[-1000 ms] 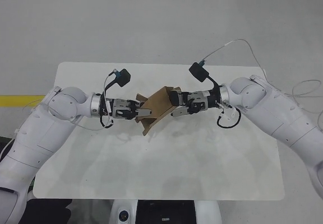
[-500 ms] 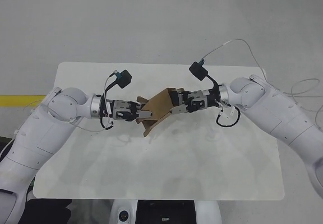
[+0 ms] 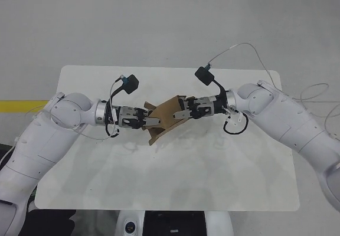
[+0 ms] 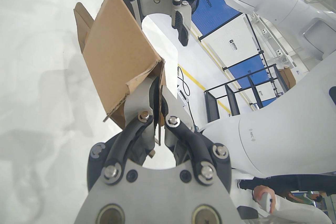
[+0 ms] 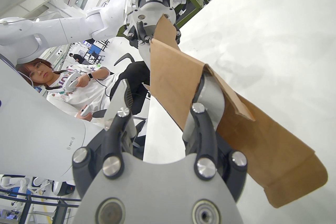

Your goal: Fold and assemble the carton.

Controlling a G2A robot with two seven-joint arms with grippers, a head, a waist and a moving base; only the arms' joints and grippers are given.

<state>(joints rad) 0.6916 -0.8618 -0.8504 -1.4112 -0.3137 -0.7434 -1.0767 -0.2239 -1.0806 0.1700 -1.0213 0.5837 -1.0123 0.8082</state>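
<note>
Carton [image 3: 165, 114] half-open, held off the table [image 3: 217, 177] between the arms. Left gripper [image 4: 156, 99] pinches a flap edge. Right gripper [image 5: 165, 88] is spread, one finger under a panel (other free). Risk: a hard push pulls the flap from the pinch, or creases it.

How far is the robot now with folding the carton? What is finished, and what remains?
Done: the carton is held above the table and looks partly opened from flat.
In hand: the left hand is clamped on one panel edge. The right hand is open, with one finger inside the carton.
Left: the end flap sticks out unfolded, so squaring and closing the ends seem yet to come.
</note>
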